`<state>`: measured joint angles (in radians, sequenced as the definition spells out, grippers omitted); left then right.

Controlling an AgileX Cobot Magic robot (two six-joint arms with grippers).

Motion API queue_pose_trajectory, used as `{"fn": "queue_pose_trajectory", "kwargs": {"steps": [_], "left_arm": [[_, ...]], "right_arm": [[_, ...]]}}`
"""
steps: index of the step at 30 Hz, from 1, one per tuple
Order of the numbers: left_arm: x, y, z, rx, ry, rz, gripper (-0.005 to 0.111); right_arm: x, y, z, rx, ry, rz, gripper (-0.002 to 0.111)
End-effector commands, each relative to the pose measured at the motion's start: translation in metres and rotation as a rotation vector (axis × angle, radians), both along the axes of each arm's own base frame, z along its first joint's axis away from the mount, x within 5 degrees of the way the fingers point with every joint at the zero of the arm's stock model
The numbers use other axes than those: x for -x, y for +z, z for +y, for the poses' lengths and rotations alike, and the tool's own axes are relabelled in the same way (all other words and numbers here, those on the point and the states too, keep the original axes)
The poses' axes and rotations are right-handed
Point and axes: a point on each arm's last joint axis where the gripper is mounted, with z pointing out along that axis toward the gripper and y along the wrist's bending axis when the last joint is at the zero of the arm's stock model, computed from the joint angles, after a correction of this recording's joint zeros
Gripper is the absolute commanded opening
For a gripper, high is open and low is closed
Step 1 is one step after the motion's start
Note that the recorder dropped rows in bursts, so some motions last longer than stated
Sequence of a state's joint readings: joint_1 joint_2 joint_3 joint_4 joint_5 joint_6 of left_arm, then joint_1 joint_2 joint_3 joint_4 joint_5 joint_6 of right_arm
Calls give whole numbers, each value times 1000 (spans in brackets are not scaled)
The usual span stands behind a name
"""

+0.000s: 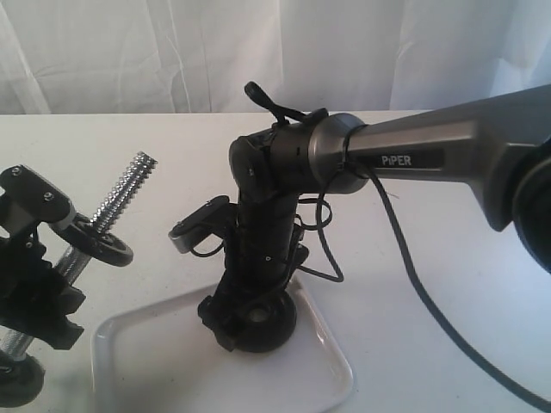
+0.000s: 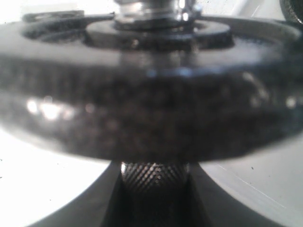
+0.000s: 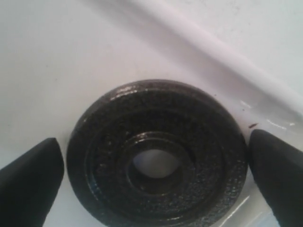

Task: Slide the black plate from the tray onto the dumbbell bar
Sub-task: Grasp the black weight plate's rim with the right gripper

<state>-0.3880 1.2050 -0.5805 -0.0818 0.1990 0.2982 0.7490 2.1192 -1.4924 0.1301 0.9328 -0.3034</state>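
Note:
The black plate lies flat on the white tray, its central hole facing up. My right gripper points down over it, open, with one finger on each side of the rim. In the exterior view the right gripper hides most of the plate. My left gripper is shut on the dumbbell bar, which tilts up to the right with its threaded end free. The bar's knurled part sits between the left jaws.
One black disc is threaded on the bar just above the left gripper, filling the left wrist view as a disc. Another disc sits at the bar's lower end. The right arm's cable trails over the white table.

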Motion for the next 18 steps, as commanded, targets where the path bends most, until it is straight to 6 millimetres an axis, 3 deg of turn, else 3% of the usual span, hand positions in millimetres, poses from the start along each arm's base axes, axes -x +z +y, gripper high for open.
{"fn": "queue_pose_trajectory", "kwargs": {"steps": [1,18], "left_arm": [[-12,29,-4,100,40,-202,0],[-11,29,-4,100,39,-200,0]], "right_arm": [[-3,-3,-1,25,0,-15,104],[-1,-29,-4,106,-23,51,104]]}}
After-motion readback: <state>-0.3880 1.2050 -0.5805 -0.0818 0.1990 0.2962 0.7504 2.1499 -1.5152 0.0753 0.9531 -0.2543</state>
